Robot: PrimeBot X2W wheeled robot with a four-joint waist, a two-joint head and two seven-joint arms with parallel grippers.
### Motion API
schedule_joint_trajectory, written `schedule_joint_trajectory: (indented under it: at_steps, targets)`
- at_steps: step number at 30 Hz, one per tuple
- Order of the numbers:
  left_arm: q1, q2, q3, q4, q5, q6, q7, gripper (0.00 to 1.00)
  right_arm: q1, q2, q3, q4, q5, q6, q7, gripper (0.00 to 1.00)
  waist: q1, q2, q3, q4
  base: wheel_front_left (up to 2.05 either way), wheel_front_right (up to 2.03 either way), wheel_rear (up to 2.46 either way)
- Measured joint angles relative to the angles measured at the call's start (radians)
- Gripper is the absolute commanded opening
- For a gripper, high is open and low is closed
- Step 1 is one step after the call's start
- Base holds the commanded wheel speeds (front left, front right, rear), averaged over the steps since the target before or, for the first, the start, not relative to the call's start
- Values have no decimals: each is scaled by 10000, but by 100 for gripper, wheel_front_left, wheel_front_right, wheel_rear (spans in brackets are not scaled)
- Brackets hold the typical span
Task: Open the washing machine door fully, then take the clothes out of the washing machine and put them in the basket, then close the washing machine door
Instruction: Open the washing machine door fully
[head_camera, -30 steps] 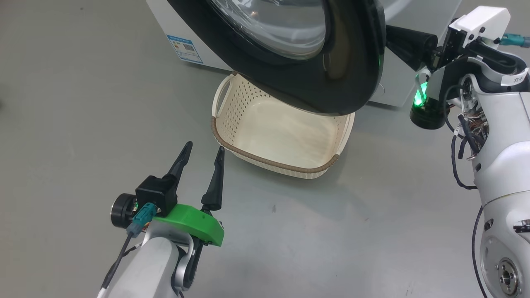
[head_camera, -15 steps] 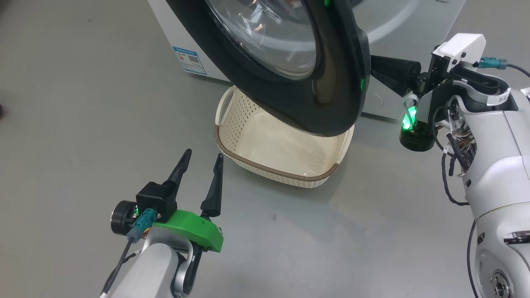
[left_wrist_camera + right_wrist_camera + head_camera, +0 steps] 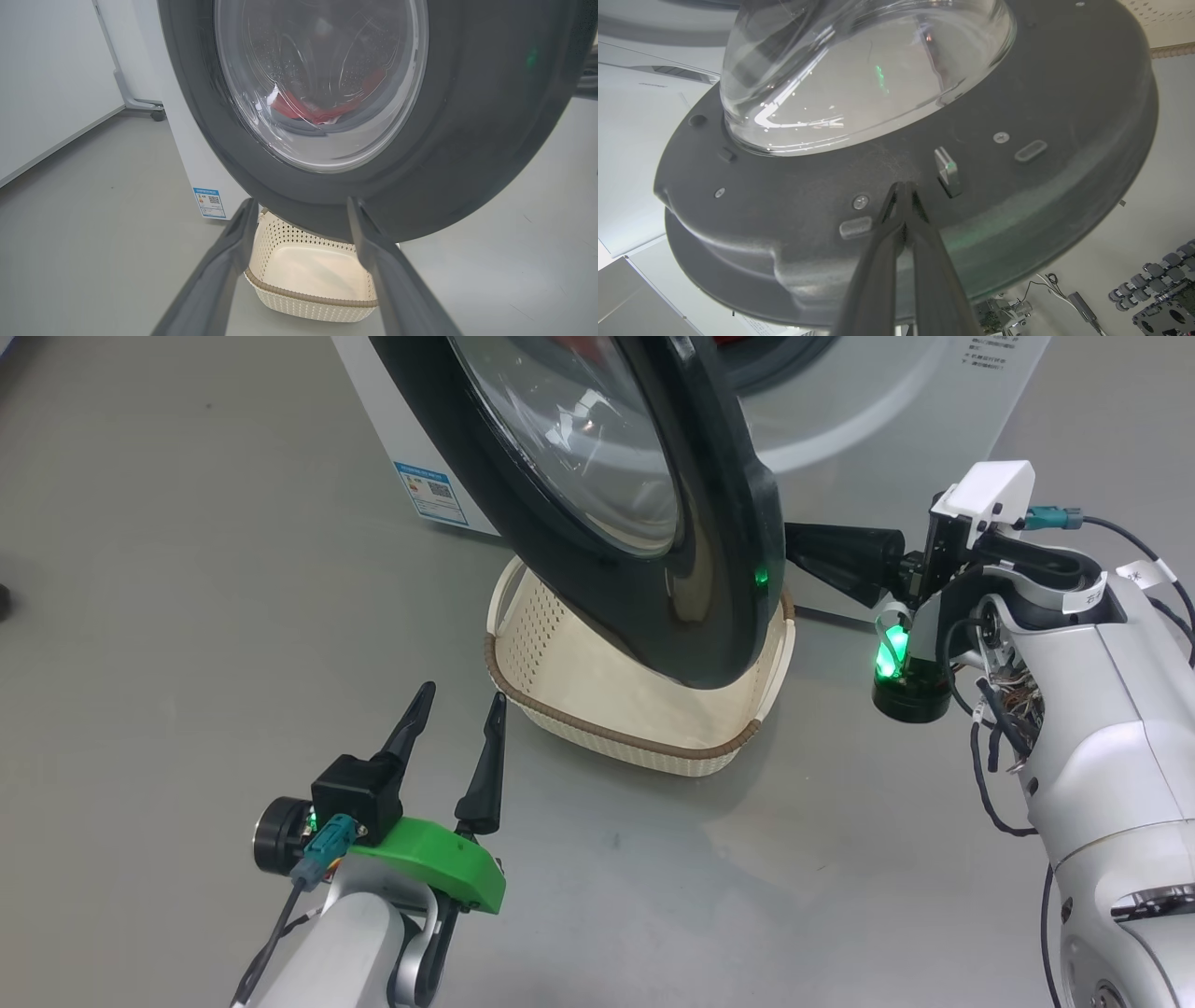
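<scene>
Door (image 3: 709, 569) partly open, my pinched-shut right gripper (image 3: 903, 189) against its inner face | left gripper (image 3: 463, 691) wide, empty | clothes (image 3: 322, 109) inside washing machine (image 3: 868, 420) | basket (image 3: 653, 749) empty below door | unloading, closing left.

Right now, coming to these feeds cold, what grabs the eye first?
The washing machine door, a huge black ring with a bulging glass bowl, stands part-open across the top middle of the head view, overhanging the empty basket below it. The shut right gripper appears to press its tips against the door's inner face, beside the latch. Through the glass, in the left wrist view, red clothes lie inside.
</scene>
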Motion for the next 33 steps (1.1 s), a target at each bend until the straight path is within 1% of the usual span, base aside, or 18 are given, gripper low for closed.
schedule_joint_trajectory:
  at_steps: [8,14,33]
  targets:
    - [35,2,-15,0,0,13,0,100,255,-2,648,-217,775,0,242,0,0,0,-110,73,0,0,0]
    - [57,2,-38,-2,0,17,0,100,392,-2,1356,-502,1338,0,410,0,0,0,-164,138,0,0,0]
    - [198,4,-98,-10,0,67,0,100,1044,-2,3634,-1574,2817,0,278,0,0,0,-257,442,0,0,0]
